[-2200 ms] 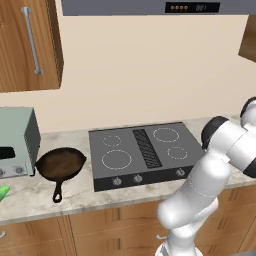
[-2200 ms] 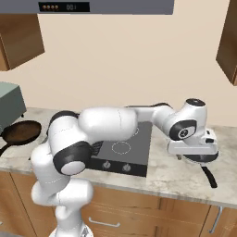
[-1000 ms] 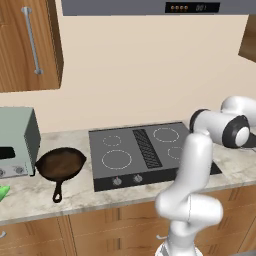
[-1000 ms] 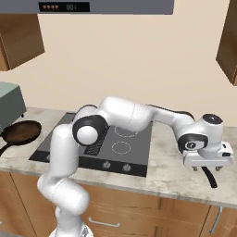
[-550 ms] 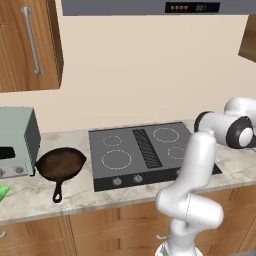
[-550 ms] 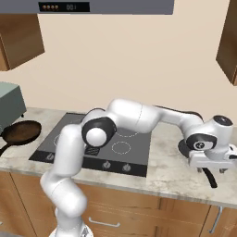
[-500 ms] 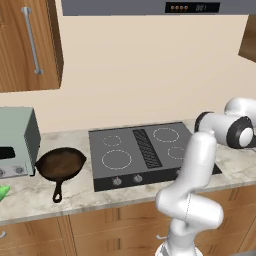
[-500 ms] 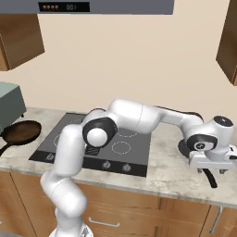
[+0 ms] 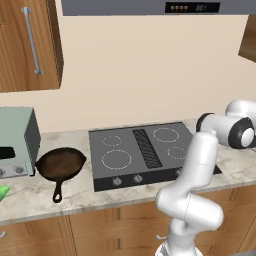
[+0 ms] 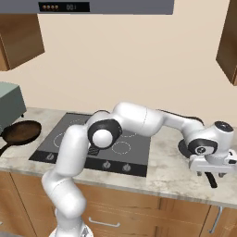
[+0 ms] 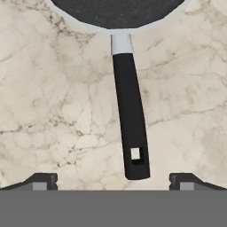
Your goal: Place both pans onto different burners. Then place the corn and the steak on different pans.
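The gripper [image 11: 112, 181] hangs with its jaws spread wide and empty, directly above the counter [image 11: 53, 111]. Between the fingertips [image 11: 42, 181] lies the end of the grey pan [image 11: 117, 11]'s long black handle; the pan body sits just beyond. Farther off, the cooktop [image 10: 83, 139], then the cast-iron skillet [image 9: 61, 164] well apart.

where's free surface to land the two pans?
All four burners on the cooktop are bare. Counter between the skillet and the cooktop's left edge is bare too. Right of the cooktop is crowded: grey pan, its handle and the open gripper above it.
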Tool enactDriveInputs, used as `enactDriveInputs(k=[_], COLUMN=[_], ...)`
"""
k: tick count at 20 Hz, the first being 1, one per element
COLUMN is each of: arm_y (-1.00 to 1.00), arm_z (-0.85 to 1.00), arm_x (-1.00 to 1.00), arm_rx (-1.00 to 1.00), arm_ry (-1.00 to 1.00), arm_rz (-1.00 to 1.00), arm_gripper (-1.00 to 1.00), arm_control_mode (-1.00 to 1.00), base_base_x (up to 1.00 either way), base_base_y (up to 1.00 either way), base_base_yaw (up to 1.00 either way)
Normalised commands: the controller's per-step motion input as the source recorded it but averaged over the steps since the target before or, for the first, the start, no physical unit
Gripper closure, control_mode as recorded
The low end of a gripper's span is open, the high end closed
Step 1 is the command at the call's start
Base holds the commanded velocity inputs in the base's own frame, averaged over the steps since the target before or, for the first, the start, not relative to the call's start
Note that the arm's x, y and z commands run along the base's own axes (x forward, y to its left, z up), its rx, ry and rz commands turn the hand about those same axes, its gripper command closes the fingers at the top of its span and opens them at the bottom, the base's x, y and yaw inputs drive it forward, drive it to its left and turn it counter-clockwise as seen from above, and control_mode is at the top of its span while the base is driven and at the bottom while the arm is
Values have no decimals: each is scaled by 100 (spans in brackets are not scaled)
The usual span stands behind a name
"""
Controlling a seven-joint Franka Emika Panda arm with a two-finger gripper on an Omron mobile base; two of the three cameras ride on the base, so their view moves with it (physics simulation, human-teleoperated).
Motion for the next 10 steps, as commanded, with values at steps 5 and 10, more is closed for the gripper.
enactDriveInputs(k=[5, 10], arm_y=[0, 0], arm_z=[-15, -11], arm_x=[10, 7], arm_rx=[0, 0], arm_ry=[3, 5], arm_rz=[0, 0], arm_gripper=[-100, -100], arm_control_mode=[-100, -100], base_base_x=[0, 0], base_base_y=[0, 0], base_base_yaw=[0, 0])
